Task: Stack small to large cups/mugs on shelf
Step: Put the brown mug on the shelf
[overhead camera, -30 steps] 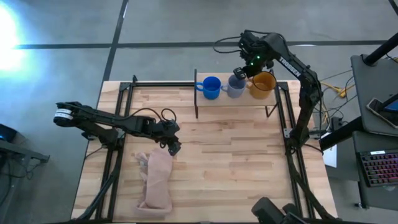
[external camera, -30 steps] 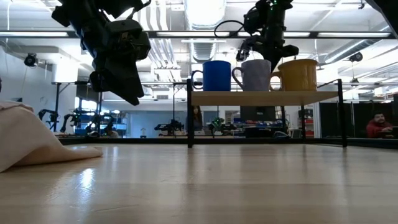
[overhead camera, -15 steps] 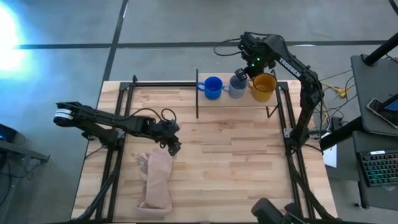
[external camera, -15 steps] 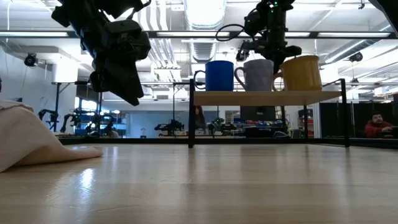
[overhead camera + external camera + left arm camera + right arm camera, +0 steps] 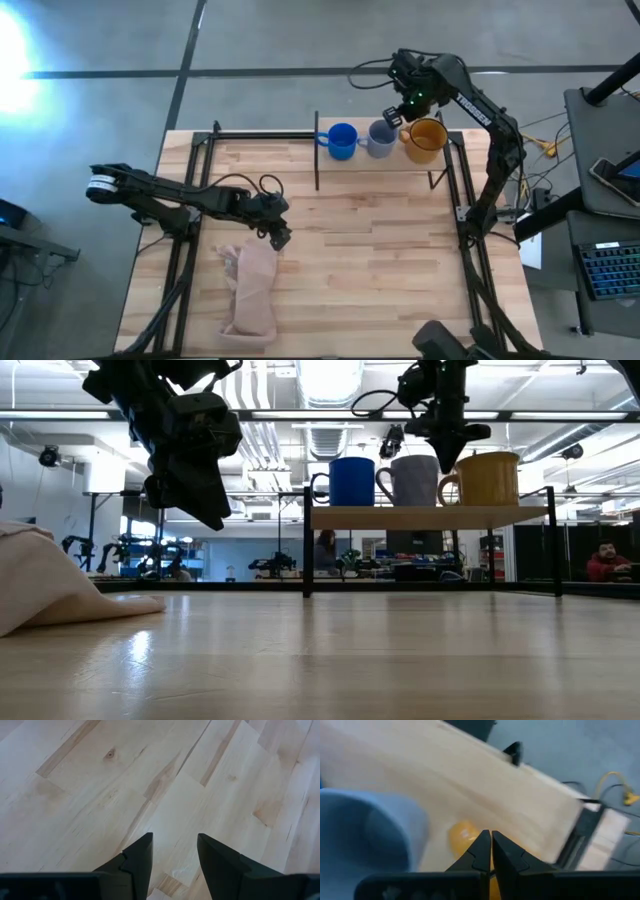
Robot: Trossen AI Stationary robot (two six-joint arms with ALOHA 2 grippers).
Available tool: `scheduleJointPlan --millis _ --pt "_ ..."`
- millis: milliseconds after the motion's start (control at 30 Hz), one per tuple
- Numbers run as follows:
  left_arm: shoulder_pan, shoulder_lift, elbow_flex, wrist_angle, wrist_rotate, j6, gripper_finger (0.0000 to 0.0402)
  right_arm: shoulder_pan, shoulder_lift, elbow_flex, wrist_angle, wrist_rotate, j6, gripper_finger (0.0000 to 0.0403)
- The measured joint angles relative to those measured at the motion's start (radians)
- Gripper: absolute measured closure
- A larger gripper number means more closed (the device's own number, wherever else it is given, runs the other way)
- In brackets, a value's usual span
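While the three mugs [image 5: 380,138] stand in a row on the shelf [image 5: 425,516], the closed, empty right pincer [image 5: 446,458] hangs just above, between grey and yellow.

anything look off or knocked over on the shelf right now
Nothing stands out. The small bright blue mug, grey-blue mug and larger yellow-orange mug stand upright in a row on the light-wood shelf.

2 dark, cable-draped arms [image 5: 190,200]
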Motion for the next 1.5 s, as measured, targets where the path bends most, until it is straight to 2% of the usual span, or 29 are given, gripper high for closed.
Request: scheduleJointPlan --millis 133,333,700,867,1000,1167,1267,1400,1467,1500 --pt "0.000 0.000 0.000 0.000 0.000 0.000 0.0262 -0.018 0.000 -0.014 0.001 0.046 -0.002 0.0394" --pt "0.000 0.000 0.000 -0.001 0.000 0.000 0.0262 -0.040 0.000 -0.055 0.007 -0.026 -0.011 0.0394" --pt "0.000 0.000 0.000 -0.003 0.000 -0.001 0.0262 -0.035 0.000 -0.107 0.003 -0.046 -0.022 0.0394" --pt "0.000 0.000 0.000 -0.003 0.000 0.000 0.0262 -0.032 0.000 -0.075 0.055 -0.046 -0.023 0.0394" --pt "0.000 0.000 -0.001 -0.003 0.000 0.000 0.0262 -0.029 0.000 -0.023 0.109 -0.006 -0.010 0.0394" --pt "0.000 0.000 -0.009 -0.004 0.000 -0.001 0.0262 -0.026 -0.002 0.052 0.026 0.001 0.085 0.0394" --pt "0.000 0.000 -0.010 -0.004 0.000 -0.001 0.0262 0.006 -0.019 0.065 -0.002 0.052 0.114 0.0394" --pt "0.000 0.000 -0.010 -0.003 0.000 0.025 0.0262 0.078 -0.071 0.059 0.000 0.053 0.121 0.0394" --pt "0.000 0.000 -0.010 0.002 0.000 0.042 0.0262 0.113 -0.095 0.059 -0.004 0.018 0.122 0.0394" --pt "0.000 0.000 -0.010 0.003 0.000 0.043 0.0262 0.132 -0.108 0.058 -0.003 -0.033 0.122 0.0394"
